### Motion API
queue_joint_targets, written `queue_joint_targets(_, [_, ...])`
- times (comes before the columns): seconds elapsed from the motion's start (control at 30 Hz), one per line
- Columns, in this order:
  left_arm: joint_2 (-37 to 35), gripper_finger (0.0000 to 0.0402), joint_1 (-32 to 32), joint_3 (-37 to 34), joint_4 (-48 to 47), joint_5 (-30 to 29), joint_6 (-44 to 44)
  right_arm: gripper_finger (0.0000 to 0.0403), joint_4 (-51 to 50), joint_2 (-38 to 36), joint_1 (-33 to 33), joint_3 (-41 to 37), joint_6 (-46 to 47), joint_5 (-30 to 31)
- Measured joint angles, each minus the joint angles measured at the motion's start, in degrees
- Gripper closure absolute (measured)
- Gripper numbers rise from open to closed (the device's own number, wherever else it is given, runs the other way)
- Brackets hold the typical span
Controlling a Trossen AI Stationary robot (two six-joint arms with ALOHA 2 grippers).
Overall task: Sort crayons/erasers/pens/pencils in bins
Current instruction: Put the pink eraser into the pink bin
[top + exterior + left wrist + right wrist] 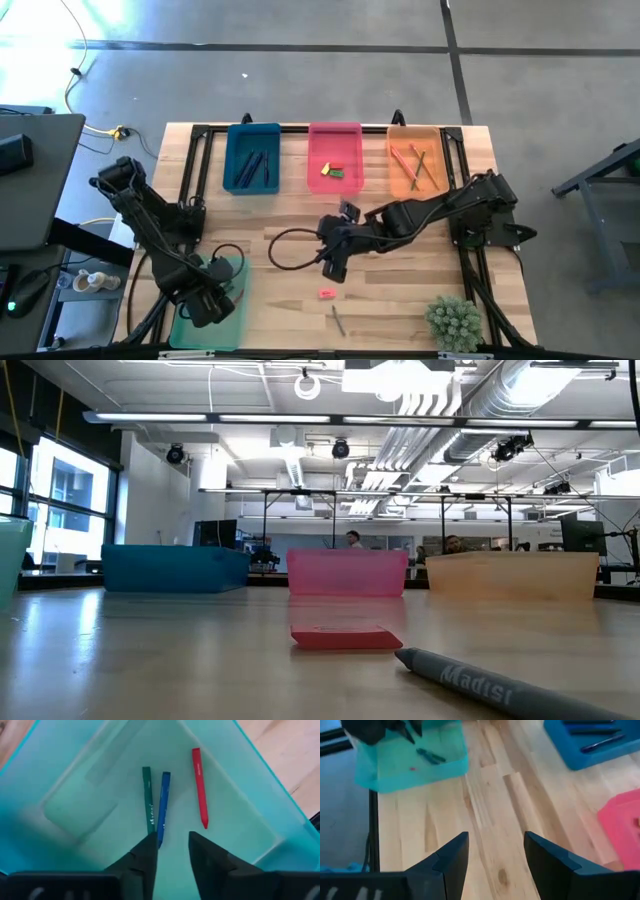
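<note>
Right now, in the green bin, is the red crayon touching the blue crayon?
Apart. The left wrist view shows bare bin floor between the red crayon and the blue crayon along their whole length; the blue one lies beside the green crayon instead.

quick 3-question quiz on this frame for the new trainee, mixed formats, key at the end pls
1. True or false: the left gripper hangs over the light green bin with nothing between its fingers.
2. Multiple choice: which things lie loose on the table, outside any bin? A) a pink eraser and a dark grey crayon B) two pencils C) a blue pen
3. Fill in: the light green bin holds three crayons, dark green, blue and ____.

Key
1. True; its fingers stand apart above the crayons.
2. A; both lie near the table's front edge, below the right gripper.
3. red.
</note>
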Motion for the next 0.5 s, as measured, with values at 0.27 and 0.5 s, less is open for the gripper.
queue_joint_targets(0.27, [-1.7, 0.0238, 1.3, 0.0, 0.0, 1.8, 1.1, 0.0219, -1.2, 3.8, 1.5, 0.0, -0.3, -3.9])
queue_joint_targets(0.5, [-8.4, 0.0232, 2.1, 0.1, 0.4, -2.0, 6.2, 0.0219, -1.9, 7.5, 3.2, 0.0, -4.7, -4.2])
